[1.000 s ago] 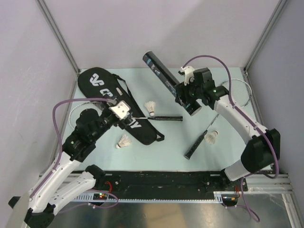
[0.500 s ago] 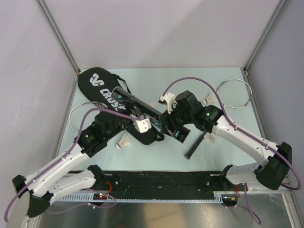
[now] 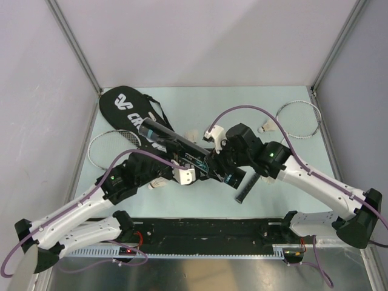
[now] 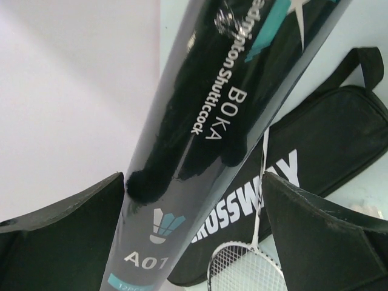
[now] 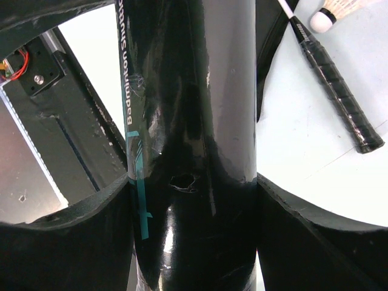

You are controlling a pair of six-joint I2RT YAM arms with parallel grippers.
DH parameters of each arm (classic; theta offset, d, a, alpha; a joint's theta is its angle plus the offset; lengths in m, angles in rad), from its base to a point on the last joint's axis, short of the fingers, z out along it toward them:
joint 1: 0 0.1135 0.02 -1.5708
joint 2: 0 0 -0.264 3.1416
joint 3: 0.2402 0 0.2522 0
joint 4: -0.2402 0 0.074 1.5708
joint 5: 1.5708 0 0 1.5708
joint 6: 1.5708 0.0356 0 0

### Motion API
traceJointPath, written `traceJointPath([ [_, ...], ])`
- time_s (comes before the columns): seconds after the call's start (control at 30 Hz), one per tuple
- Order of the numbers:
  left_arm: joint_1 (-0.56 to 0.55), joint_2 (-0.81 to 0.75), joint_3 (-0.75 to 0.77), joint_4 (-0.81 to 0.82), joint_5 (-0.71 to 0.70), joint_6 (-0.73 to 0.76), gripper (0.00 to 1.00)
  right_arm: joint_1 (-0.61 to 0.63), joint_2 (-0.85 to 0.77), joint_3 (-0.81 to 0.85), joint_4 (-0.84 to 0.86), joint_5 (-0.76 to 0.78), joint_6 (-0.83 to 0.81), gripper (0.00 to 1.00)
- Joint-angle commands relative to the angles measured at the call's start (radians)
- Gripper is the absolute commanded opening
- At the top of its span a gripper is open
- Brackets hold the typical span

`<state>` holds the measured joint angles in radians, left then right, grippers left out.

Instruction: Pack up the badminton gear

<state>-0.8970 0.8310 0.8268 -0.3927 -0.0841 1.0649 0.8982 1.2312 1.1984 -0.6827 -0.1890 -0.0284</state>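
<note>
The dark teal-printed tube [image 3: 176, 144] slants above the table over the black CROSSWAY bag [image 3: 124, 103]. My right gripper [image 3: 219, 170] is shut on the tube's near end; both fingers press its sides in the right wrist view [image 5: 194, 182]. My left gripper [image 3: 193, 165] is open around the tube [image 4: 200, 121]: one finger [image 4: 91, 224] touches it, the other stands apart. One racket's head [image 3: 106, 148] lies beside the bag. The other racket's head [image 3: 297, 118] is at back right, its handle [image 3: 245, 191] near the front. Shuttlecocks lie at back right [image 3: 265, 128], by the tube [image 3: 192, 134] and under my left arm [image 3: 159, 183].
The pale table [image 3: 200, 100] is ringed by grey walls with metal corner posts [image 3: 73, 42]. A black rail [image 3: 206, 230] runs along the near edge. Purple cables loop over both arms. The bag [image 4: 315, 157] and a racket head [image 4: 248, 267] lie below the left wrist.
My right gripper has carried the tube from the back centre down and left over the bag. My left gripper has swung right and come around the tube.
</note>
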Motion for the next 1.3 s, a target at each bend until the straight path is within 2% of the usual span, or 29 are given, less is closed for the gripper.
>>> traceJointPath([
  [0.0,-0.011,0.004,-0.019,-0.038,-0.038,0.05,0.98,0.029,-0.056,-0.004,0.052,-0.04,-0.047,0.38],
  [0.33,-0.033,0.038,-0.043,-0.038,-0.063,0.082,0.97,0.052,-0.056,-0.008,0.05,-0.107,-0.077,0.38],
  [0.47,-0.043,0.038,-0.049,-0.037,-0.052,0.061,0.9,0.055,-0.064,-0.009,0.048,-0.113,-0.088,0.38],
  [0.57,-0.043,0.04,-0.044,-0.038,-0.05,0.046,0.79,0.055,-0.071,-0.008,0.037,-0.109,-0.095,0.42],
  [0.73,-0.043,0.056,-0.012,-0.038,-0.045,0.001,0.63,0.053,-0.1,-0.008,0.033,-0.102,-0.098,0.59],
  [0.83,-0.043,0.075,0.009,-0.038,-0.05,-0.028,0.53,0.044,-0.125,-0.008,0.031,-0.096,-0.094,0.65],
  [1.13,-0.043,0.081,0.019,-0.028,-0.079,-0.121,0.46,-0.016,-0.218,-0.008,0.048,-0.073,-0.044,0.96],
  [1.27,-0.042,0.08,0.038,-0.023,-0.101,-0.219,0.4,-0.058,-0.282,-0.009,0.097,-0.044,0.023,0.99],
])
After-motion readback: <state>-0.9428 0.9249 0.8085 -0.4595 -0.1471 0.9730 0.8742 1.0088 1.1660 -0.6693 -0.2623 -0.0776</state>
